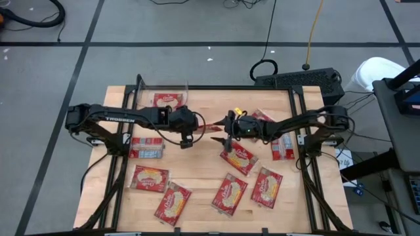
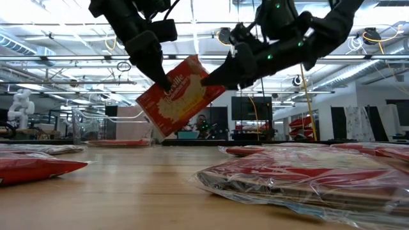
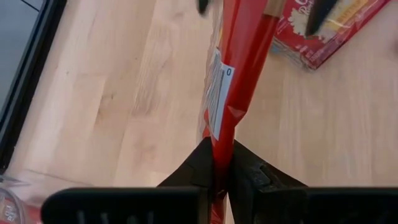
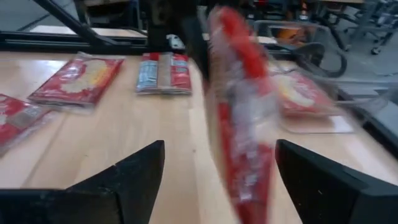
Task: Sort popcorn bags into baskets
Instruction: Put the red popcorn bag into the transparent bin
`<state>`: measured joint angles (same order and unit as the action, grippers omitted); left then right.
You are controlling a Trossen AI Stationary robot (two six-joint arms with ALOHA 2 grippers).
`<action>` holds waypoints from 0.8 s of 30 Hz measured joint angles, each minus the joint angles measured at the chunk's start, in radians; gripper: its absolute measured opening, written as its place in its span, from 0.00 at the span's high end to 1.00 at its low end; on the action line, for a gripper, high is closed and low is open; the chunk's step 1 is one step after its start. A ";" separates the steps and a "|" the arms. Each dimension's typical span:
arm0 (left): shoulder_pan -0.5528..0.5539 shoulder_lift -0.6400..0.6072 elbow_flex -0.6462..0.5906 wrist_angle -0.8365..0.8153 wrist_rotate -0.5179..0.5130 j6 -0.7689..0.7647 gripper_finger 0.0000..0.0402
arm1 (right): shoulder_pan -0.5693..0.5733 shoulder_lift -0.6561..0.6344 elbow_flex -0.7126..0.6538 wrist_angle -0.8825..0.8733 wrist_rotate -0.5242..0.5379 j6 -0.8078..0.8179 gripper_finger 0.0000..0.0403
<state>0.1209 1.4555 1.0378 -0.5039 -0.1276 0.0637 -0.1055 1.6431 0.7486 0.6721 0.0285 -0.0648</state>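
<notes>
A: High view. We see the left gripper [image 1: 197, 124] and right gripper [image 1: 220, 131] meeting over mid-table, a red popcorn bag [image 1: 211, 124] edge-on between them. The clear basket [image 1: 139, 97] at the far left corner holds one packet [image 1: 168, 99]. We count eight more lying on the table [image 1: 197, 167]; ten packets in all, one basket.

B: Low view. The bag [image 2: 179, 96] hangs tilted, well clear of the wood. The left fingers pinch its upper left edge; the right gripper [image 2: 211, 80] sits at its upper right edge, contact uncertain.

A: Left wrist view. The left gripper [image 3: 221, 165] is clamped on the packet's [image 3: 239, 68] thin edge.

B: Right wrist view. The right gripper [image 4: 217, 168] stands spread wide; the bag [image 4: 242, 118] hangs between its fingers, untouched as far as we can tell.

A: Risk, our judgement: one edge pinch now carries the bag. It could swing or slip out en route to the basket, or catch the basket wall and land outside.
</notes>
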 joint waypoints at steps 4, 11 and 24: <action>0.001 0.000 0.000 0.000 -0.002 0.006 0.92 | -0.002 0.069 0.000 0.065 0.020 0.001 0.36; 0.001 0.000 0.000 -0.001 0.000 0.006 0.91 | -0.002 0.084 0.000 0.073 0.021 -0.001 0.78; 0.001 -0.123 0.000 -0.057 -0.082 -0.035 0.55 | -0.005 0.051 -0.002 0.025 0.022 -0.025 0.98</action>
<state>0.1219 1.3323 1.0374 -0.5609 -0.2098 0.0289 -0.1104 1.6936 0.7465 0.6969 0.0501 -0.0902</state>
